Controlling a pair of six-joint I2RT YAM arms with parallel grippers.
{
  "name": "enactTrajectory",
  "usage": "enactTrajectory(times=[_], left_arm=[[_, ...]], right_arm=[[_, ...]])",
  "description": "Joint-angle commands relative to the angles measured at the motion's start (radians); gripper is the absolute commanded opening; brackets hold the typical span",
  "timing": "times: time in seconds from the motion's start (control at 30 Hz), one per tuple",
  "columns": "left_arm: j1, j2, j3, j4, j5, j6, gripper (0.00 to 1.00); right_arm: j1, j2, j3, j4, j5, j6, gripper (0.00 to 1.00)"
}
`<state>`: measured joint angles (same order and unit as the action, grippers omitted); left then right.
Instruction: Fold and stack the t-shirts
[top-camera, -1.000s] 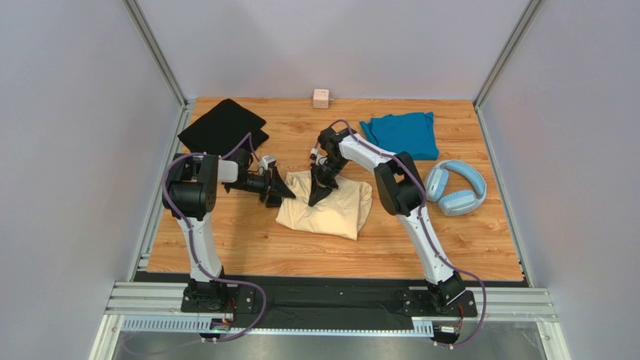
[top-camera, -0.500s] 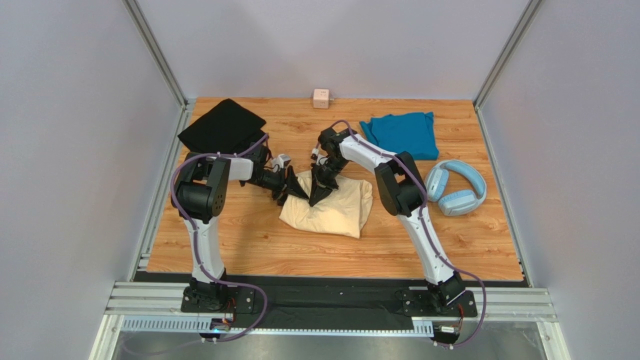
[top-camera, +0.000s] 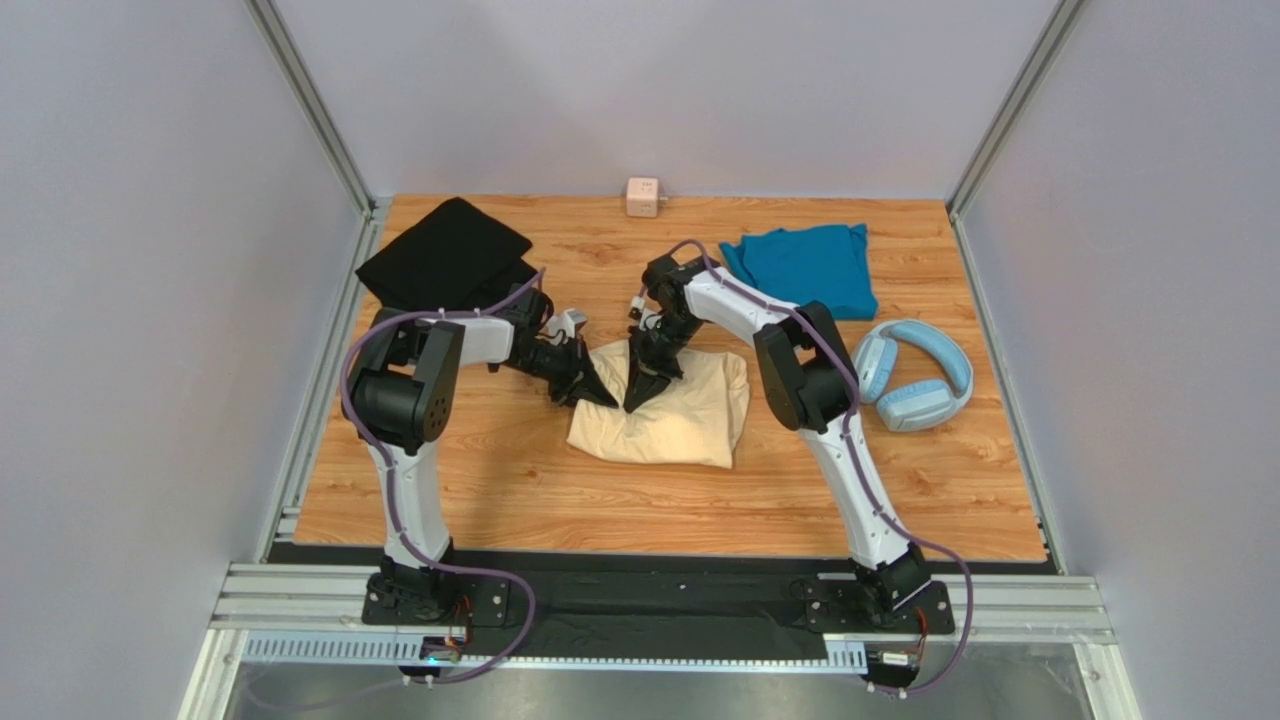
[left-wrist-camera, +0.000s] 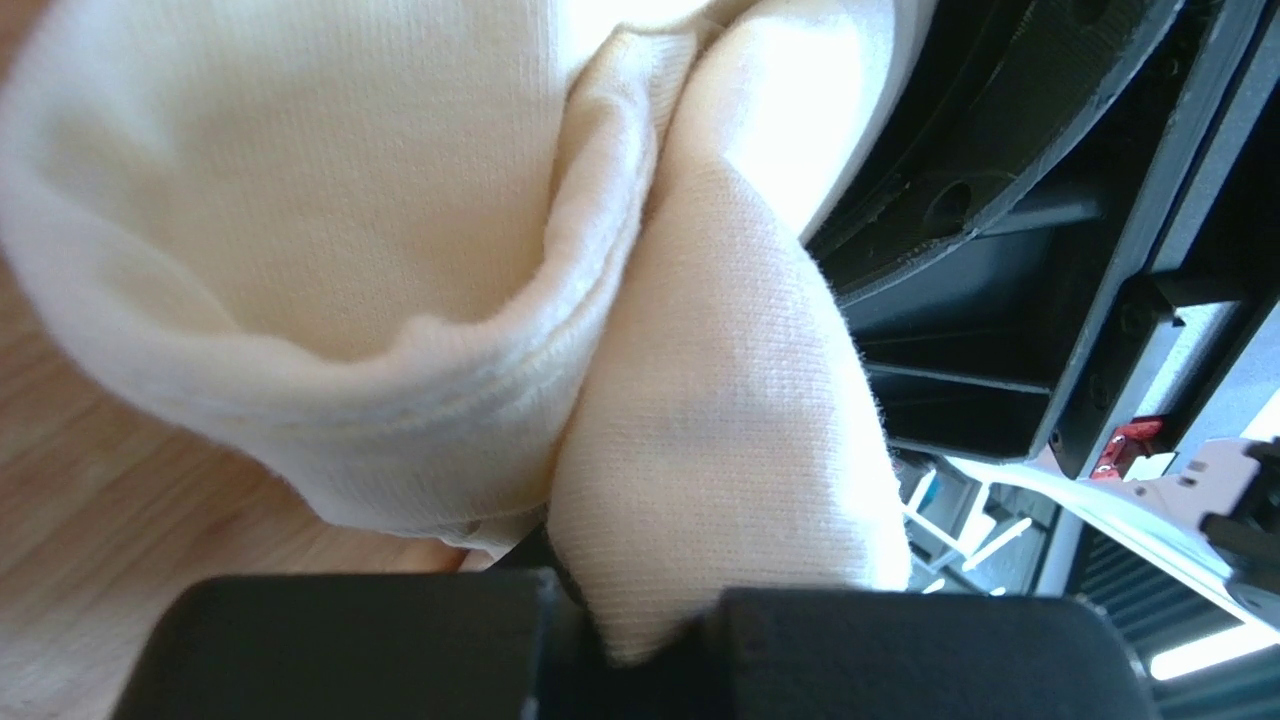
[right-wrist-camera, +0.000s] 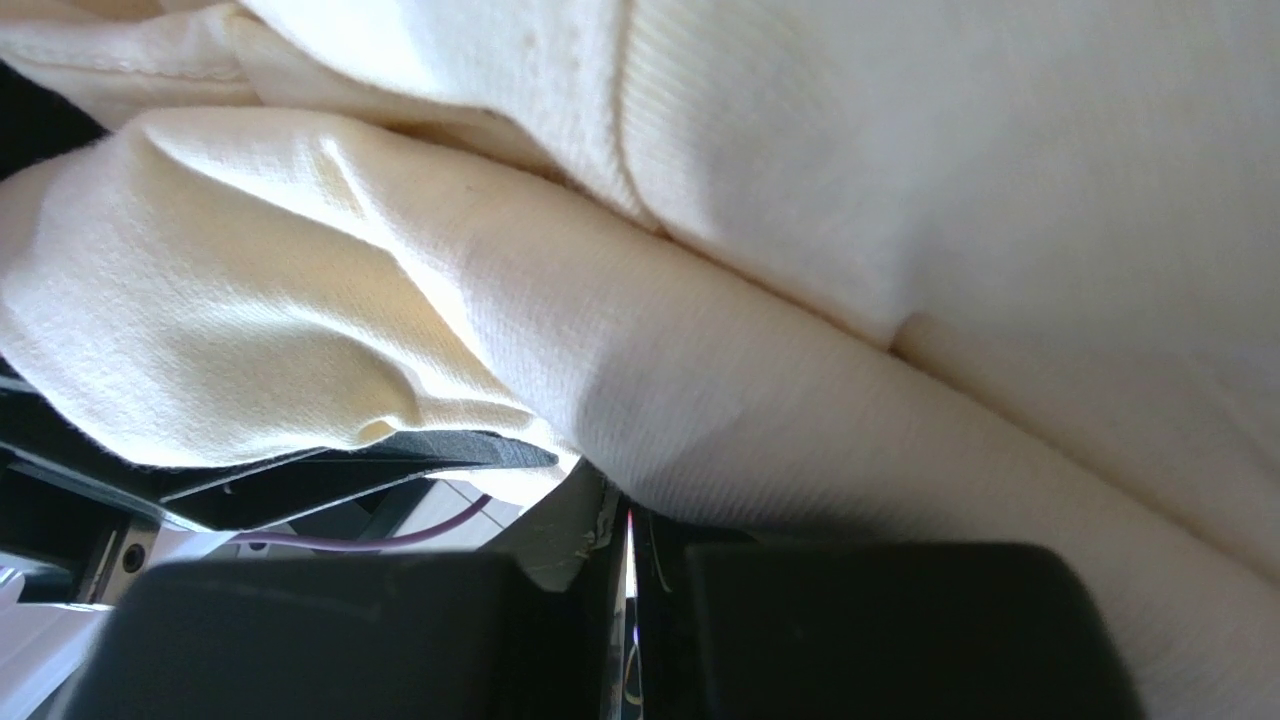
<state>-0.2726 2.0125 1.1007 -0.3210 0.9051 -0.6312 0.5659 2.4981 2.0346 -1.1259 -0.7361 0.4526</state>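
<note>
The cream t-shirt is seen as soft, matt knitted cloth with a fine weave and a stitched hem. Matt cloth is also shown by the black t-shirt beyond it to the left and the teal t-shirt beyond it to the right. Beneath it, the table is finished in faintly glossy wood grain. Smooth plastic is shown by the headphones to its right, and matt black plastic by the left gripper at its edge.

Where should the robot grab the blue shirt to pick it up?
Probably the near left corner of the teal shirt, pinched from above. It lies flat, so only an edge can be nipped, and the headphones crowd its near right side.
</note>
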Motion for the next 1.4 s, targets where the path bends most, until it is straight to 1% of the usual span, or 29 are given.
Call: enactTrajectory(times=[0.0,0.03,0.07,0.13,0.17,0.2,0.23,0.27,0.33,0.37,0.4,0.43,0.5,0.53,0.6,0.63,0.73,0.8,0.97,1.03,1.1,1.17,1.2,1.23,1.27,1.3,1.37], left_arm=[[-0.063,-0.026,-0.019,0.039,-0.060,-0.001,0.00],[-0.062,-0.041,-0.019,0.037,-0.063,-0.002,0.00],[-0.062,-0.052,-0.021,0.037,-0.069,-0.004,0.00],[-0.062,-0.073,-0.019,0.043,-0.074,-0.019,0.00],[-0.062,-0.080,-0.021,0.059,-0.068,-0.030,0.00],[-0.060,-0.086,-0.022,0.074,-0.061,-0.045,0.00],[-0.059,-0.098,-0.024,0.115,-0.046,-0.089,0.00],[-0.057,-0.106,-0.028,0.144,-0.037,-0.119,0.00],[-0.051,-0.127,-0.027,0.207,-0.034,-0.197,0.00],[-0.050,-0.133,-0.009,0.217,-0.037,-0.217,0.00],[-0.045,-0.142,0.005,0.220,-0.040,-0.229,0.00],[-0.043,-0.147,0.049,0.202,-0.052,-0.240,0.00],[-0.039,-0.156,0.099,0.174,-0.063,-0.252,0.00],[-0.037,-0.156,0.155,0.169,-0.067,-0.260,0.00],[-0.037,-0.143,0.218,0.168,-0.063,-0.288,0.00],[-0.037,-0.133,0.285,0.171,-0.052,-0.297,0.00],[-0.037,-0.109,0.391,0.184,-0.055,-0.341,0.00],[-0.037,-0.095,0.430,0.213,-0.074,-0.379,0.00],[-0.036,-0.025,0.547,0.301,-0.100,-0.478,0.00],[-0.037,0.024,0.614,0.347,-0.095,-0.528,0.00],[-0.040,0.076,0.668,0.355,-0.109,-0.545,0.00],[-0.046,0.118,0.781,0.336,-0.120,-0.539,0.00],[-0.050,0.171,0.832,0.294,-0.123,-0.533,0.00],[-0.053,0.199,0.935,0.280,-0.118,-0.536,0.00],[-0.059,0.227,0.986,0.269,-0.118,-0.542,0.00],[-0.063,0.276,1.077,0.258,-0.126,-0.554,0.00],[-0.077,0.317,1.165,0.246,-0.150,-0.562,0.00]], right_arm=[[0.011,-0.057,-0.076,0.072,0.078,0.045,0.09],[0.006,-0.097,-0.103,0.072,0.081,0.040,0.11],[-0.006,-0.182,-0.114,0.071,0.093,0.034,0.15],[-0.021,-0.272,-0.140,0.072,0.119,0.028,0.16],[-0.043,-0.357,-0.167,0.077,0.139,0.031,0.18],[-0.053,-0.401,-0.183,0.083,0.142,0.040,0.18],[-0.066,-0.442,-0.216,0.093,0.156,0.046,0.18],[-0.092,-0.522,-0.237,0.103,0.164,0.057,0.18],[-0.121,-0.600,-0.278,0.141,0.162,0.089,0.19],[-0.148,-0.673,-0.307,0.150,0.170,0.100,0.19],[-0.158,-0.708,-0.319,0.158,0.181,0.107,0.20],[-0.175,-0.767,-0.329,0.169,0.202,0.110,0.20],[-0.190,-0.817,-0.352,0.170,0.249,0.115,0.21],[-0.204,-0.855,-0.362,0.172,0.265,0.127,0.21],[-0.219,-0.886,-0.411,0.172,0.297,0.141,0.21],[-0.237,-0.913,-0.436,0.181,0.313,0.153,0.21],[-0.270,-0.946,-0.519,0.196,0.323,0.166,0.20],[-0.284,-0.953,-0.568,0.187,0.331,0.166,0.20],[-0.314,-0.966,-0.628,0.166,0.333,0.144,0.19],[-0.328,-0.969,-0.649,0.152,0.368,0.141,0.17],[-0.340,-0.981,-0.659,0.126,0.418,0.155,0.16],[-0.360,-1.018,-0.691,0.117,0.435,0.164,0.15],[-0.366,-1.036,-0.709,0.121,0.441,0.166,0.15],[-0.370,-1.082,-0.729,0.126,0.449,0.170,0.15],[-0.371,-1.107,-0.779,0.126,0.460,0.175,0.15],[-0.373,-1.155,-0.807,0.127,0.463,0.181,0.15],[-0.376,-1.200,-0.903,0.130,0.449,0.195,0.15]])
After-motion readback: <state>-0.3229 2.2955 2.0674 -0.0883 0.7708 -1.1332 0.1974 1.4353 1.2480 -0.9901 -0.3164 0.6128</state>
